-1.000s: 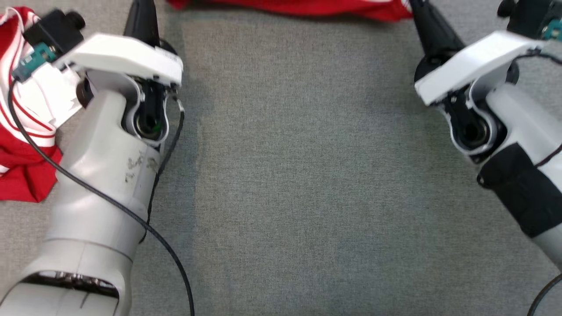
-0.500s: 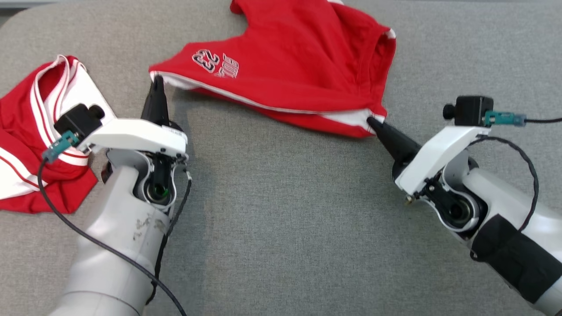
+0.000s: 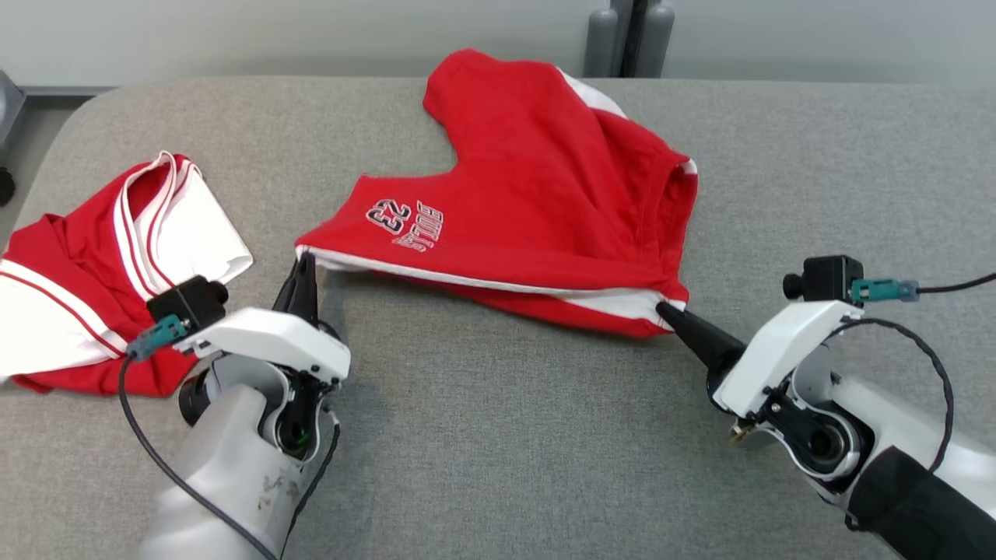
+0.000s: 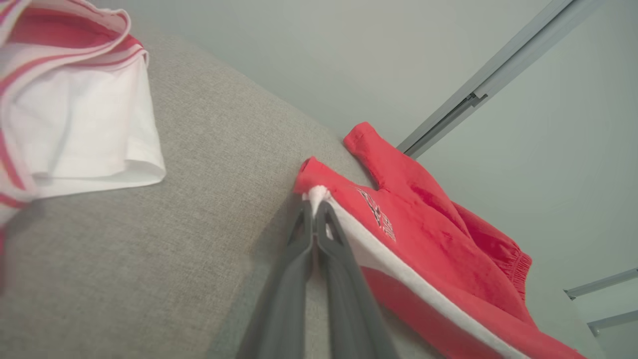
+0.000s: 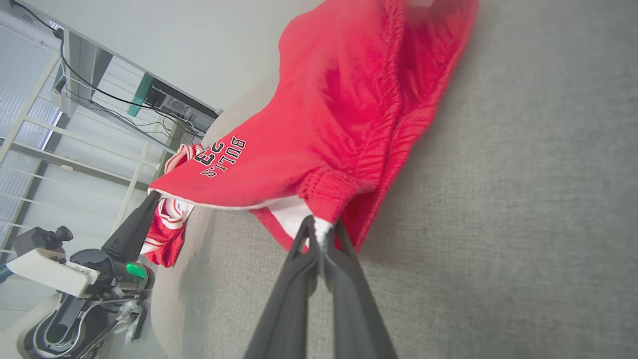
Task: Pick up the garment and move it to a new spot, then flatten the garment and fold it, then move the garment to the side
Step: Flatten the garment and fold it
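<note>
A: Whereabouts of the red Bulls shorts (image 3: pixel 529 202)?
B: Mid-way across the grey table (image 3: pixel 498 435), with the white-striped edge strung between both grippers.
A: Left gripper (image 3: pixel 303 260)?
B: Pinched tight on the left corner.
A: Right gripper (image 3: pixel 663 309)?
B: Clamped on the right corner, near the waistband. Red-and-white jersey (image 3: pixel 93 272) crumpled well apart, far left.

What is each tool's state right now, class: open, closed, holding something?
Left tool: closed, gripping a corner of the red shorts.
Right tool: closed, gripping the shorts' other corner.
</note>
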You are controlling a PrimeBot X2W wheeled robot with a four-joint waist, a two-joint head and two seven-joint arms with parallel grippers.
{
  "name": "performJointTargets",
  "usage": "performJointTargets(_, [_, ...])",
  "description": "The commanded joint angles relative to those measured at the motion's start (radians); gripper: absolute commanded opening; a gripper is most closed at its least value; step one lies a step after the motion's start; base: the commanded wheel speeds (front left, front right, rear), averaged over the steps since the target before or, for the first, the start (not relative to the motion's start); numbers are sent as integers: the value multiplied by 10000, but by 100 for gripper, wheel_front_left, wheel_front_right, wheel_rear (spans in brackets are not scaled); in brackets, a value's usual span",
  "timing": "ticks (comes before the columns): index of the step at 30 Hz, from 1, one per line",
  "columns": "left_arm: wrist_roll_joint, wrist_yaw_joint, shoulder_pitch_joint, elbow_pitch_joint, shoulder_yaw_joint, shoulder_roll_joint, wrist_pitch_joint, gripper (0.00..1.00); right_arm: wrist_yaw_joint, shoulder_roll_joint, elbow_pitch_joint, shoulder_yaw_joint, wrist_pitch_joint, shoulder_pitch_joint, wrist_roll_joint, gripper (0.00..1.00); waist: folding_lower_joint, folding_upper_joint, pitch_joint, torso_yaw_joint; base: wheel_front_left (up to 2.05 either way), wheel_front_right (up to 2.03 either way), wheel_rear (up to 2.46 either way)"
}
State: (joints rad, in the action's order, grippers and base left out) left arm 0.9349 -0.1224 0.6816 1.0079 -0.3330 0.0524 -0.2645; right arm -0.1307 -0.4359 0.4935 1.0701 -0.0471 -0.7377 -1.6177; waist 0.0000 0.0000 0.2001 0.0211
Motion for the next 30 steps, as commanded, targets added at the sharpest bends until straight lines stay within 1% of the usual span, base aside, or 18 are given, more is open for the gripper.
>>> performJointTargets(1, [-248,73,-265,-91,139,64,-20,0,-3,-98,-89,-56,90,256,-54,0,0,0,-205,-3,0,0,0])
performJointTargets(6, [-1262,193,-1133,-510,592,59,-20,0,-3,-274,-476,53,393,935,-7,0,0,0,-700,-63,0,0,0])
performJointTargets(15, [-2443,167,-2802,-1217,1375,38,-20,0,-3,-641,-1190,166,528,2107,53,0,0,0,-1476,-211,0,0,0])
performJointTargets(26, [-3394,176,-4277,-2170,2084,26,-20,0,-3,-1157,-2007,274,738,3295,51,0,0,0,-2027,-260,0,0,0])
performJointTargets(30, [-3561,174,-4763,-2493,2273,17,-20,0,-3,-1308,-2261,391,888,3697,72,0,0,0,-2189,-289,0,0,0])
